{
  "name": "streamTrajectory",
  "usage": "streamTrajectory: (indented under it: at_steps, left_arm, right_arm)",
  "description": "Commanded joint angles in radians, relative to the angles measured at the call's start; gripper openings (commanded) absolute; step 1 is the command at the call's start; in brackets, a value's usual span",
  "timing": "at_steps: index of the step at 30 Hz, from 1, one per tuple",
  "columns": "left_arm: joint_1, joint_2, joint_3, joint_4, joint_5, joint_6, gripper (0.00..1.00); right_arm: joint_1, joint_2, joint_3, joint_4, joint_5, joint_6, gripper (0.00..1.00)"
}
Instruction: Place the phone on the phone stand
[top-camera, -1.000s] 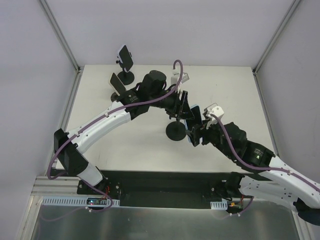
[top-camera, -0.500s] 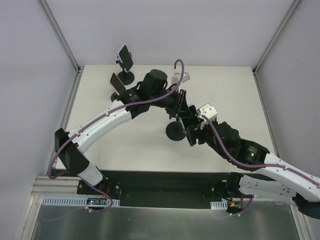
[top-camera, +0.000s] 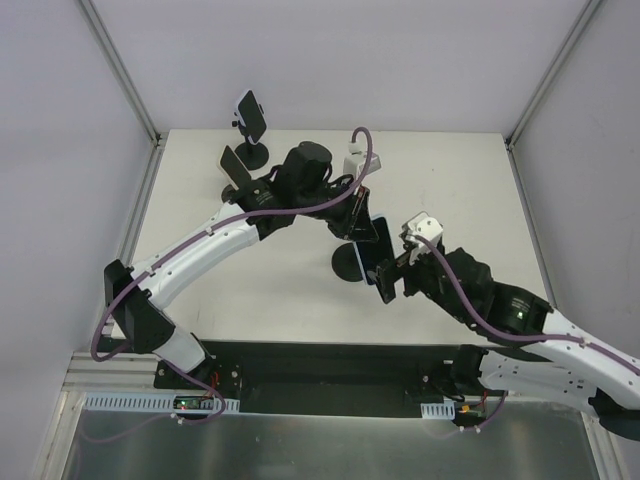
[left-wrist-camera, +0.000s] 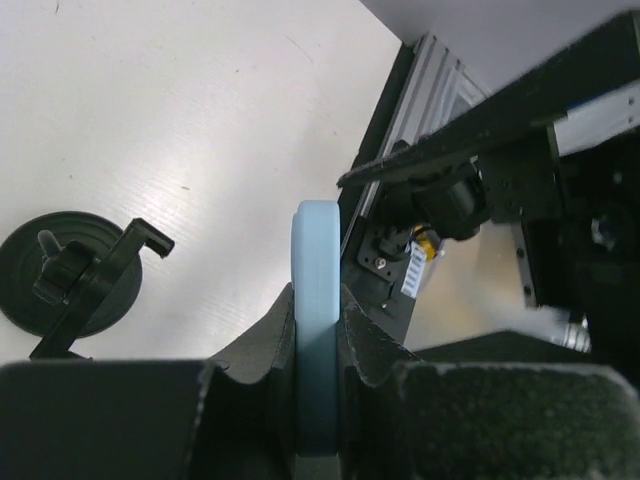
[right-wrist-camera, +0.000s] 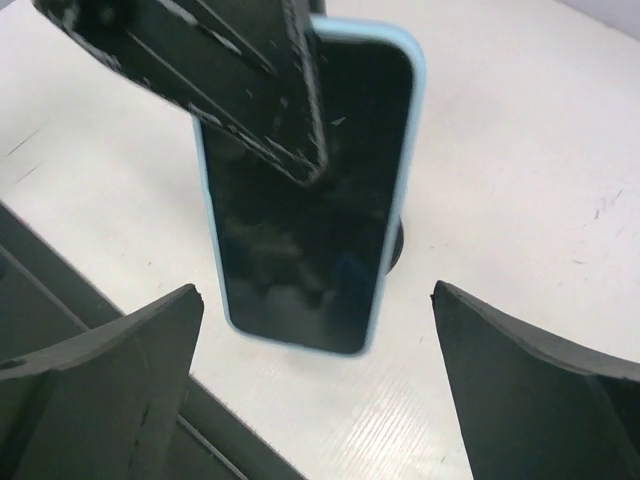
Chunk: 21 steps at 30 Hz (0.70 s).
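Observation:
The phone (top-camera: 380, 255) has a dark screen and a light-blue case. My left gripper (top-camera: 368, 225) is shut on it and holds it upright above the table, just right of the black phone stand (top-camera: 347, 264). In the left wrist view the phone (left-wrist-camera: 315, 240) shows edge-on between my fingers (left-wrist-camera: 275, 325). The stand (left-wrist-camera: 75, 285), with its round base and empty cradle, lies to the left there. My right gripper (top-camera: 393, 275) is open beside the phone. In the right wrist view the phone (right-wrist-camera: 305, 200) hangs between its spread fingers (right-wrist-camera: 110, 380) without touching them.
Two other black stands (top-camera: 250, 115) (top-camera: 235, 165) are at the back left of the table. A black rail (top-camera: 320, 365) runs along the near edge. White walls with metal posts close in the table.
My right gripper opened wider beside the phone. The phone stays in my left gripper.

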Motion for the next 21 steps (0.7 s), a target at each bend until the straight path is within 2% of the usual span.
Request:
streamTrajectory:
  at_steps: [1, 4, 9, 11, 13, 14, 16, 19, 21]
  left_arm:
    - [-0.006, -0.138, -0.008, 0.035, 0.126, 0.173, 0.0]
    - [-0.006, -0.163, -0.021, 0.034, 0.271, 0.247, 0.0]
    - [-0.006, -0.19, -0.037, 0.034, 0.442, 0.307, 0.0]
    - [-0.006, -0.193, -0.039, 0.035, 0.457, 0.311, 0.0]
    - [-0.006, -0.195, -0.042, 0.038, 0.457, 0.305, 0.0]
    - [-0.006, -0.192, -0.041, 0.037, 0.459, 0.296, 0.0]
    - [-0.006, -0.189, -0.041, 0.048, 0.483, 0.285, 0.0]
    - [-0.007, -0.19, -0.054, 0.077, 0.485, 0.258, 0.0]
    - [-0.007, -0.196, -0.071, 0.1, 0.483, 0.233, 0.0]
  right_arm:
    - [-0.001, -0.101, 0.021, -0.113, -0.102, 0.055, 1.0]
    - [-0.044, -0.162, -0.014, -0.117, -0.228, 0.08, 0.97]
    - [-0.169, -0.148, -0.033, -0.074, -0.556, 0.147, 0.99]
    - [-0.213, -0.125, -0.051, 0.006, -0.736, 0.194, 0.9]
    - [-0.256, -0.12, -0.092, 0.129, -0.829, 0.246, 0.85]
    - [-0.266, -0.115, -0.103, 0.167, -0.89, 0.263, 0.78]
    - [-0.286, -0.105, -0.123, 0.249, -0.918, 0.302, 0.73]
    - [-0.296, -0.083, -0.14, 0.358, -0.954, 0.333, 0.59]
    - [-0.297, -0.063, -0.157, 0.412, -0.972, 0.365, 0.43]
